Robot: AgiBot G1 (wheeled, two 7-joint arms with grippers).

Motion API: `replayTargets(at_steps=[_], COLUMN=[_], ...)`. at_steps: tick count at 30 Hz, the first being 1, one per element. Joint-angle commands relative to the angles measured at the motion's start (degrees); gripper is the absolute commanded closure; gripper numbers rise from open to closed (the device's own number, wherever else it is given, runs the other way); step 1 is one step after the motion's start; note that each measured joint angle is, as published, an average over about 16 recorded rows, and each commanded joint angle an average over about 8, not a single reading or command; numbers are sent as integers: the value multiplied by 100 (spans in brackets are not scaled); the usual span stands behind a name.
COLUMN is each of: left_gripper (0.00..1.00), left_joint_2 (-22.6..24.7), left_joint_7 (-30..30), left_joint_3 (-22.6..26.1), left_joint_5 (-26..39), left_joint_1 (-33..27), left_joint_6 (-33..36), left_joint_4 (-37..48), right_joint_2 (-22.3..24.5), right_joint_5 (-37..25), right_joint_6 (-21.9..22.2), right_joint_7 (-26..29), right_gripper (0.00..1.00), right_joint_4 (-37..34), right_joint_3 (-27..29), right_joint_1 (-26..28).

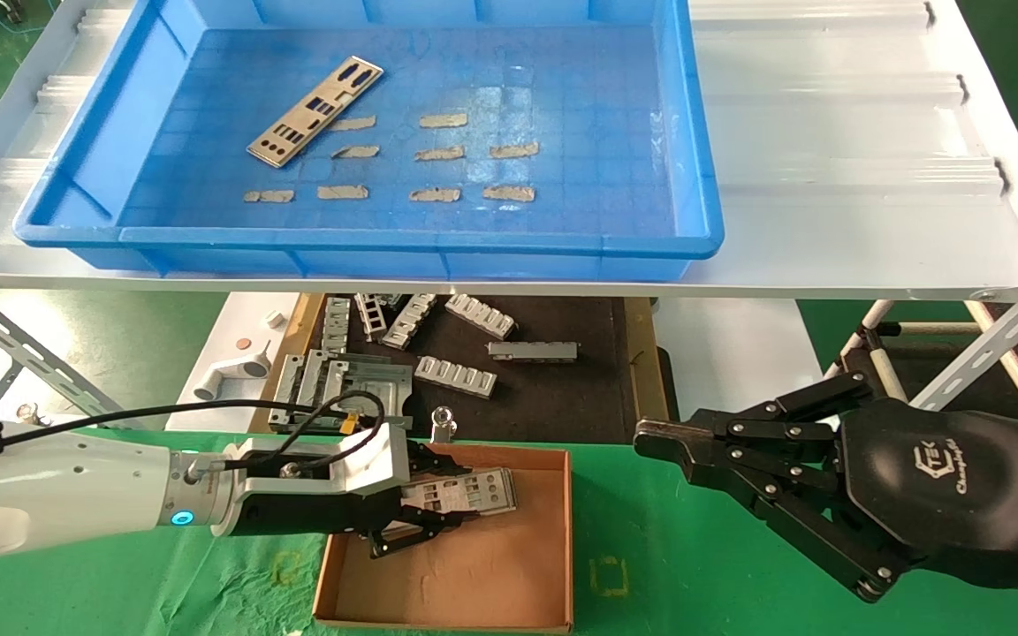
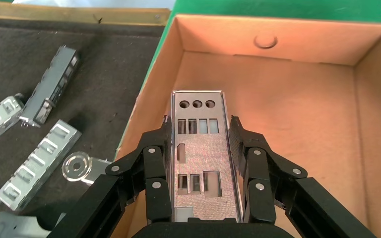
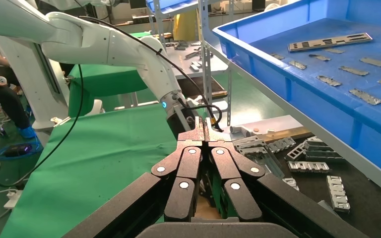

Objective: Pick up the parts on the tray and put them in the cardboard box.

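A plate [image 2: 201,158] is held between the two fingers of the left claw [image 1: 438,508], clamped by its long edges, over the far-left part of the box [image 1: 553,530]; in the left wrist view its free end is seen reaching out over the box floor, apparently clear of it. A second plate [image 1: 315,110] is left lying at a slant in the far-left part of the tray [image 1: 695,177], near the tan tape strips [image 1: 443,157]. The right claw [image 1: 655,439] is parked over the green cloth to the right of the box, its fingertips pressed together on nothing. The grip is judged to be the weak point: the plate is thin and is pinched only at its edges, so it could be bowed or tilted by any extra squeeze and might spring sideways when let go. Since the claw is placed close to the box's far wall, with the black mat [image 1: 562,389] and its grey brackets [image 1: 456,375] just beyond, the plate could be caught on the wall's rim or dropped outside if it is released while tilted. A release from too high could also let it bounce or come to rest propped against a wall.
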Motion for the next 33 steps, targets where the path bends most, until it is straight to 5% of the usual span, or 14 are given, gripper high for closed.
replayTargets(at_steps=[1, 7, 33], left_gripper=[89, 71, 76], left_joint_2=[59, 276, 680], left_joint_7=[85, 315, 891], left_joint_3=[-18, -38, -40], left_joint_5=[-22, -65, -106], left_joint_1=[-28, -111, -451], left_joint_6=[6, 79, 547], left_joint_4=[185, 708, 1975], right_joint_2=[0, 0, 0], right_joint_5=[0, 0, 0], right_joint_6=[0, 0, 0], right_joint_7=[0, 0, 0], right_gripper=[100, 100, 100], right_joint_4=[0, 0, 0], right_joint_3=[0, 0, 0], right_joint_1=[0, 0, 0])
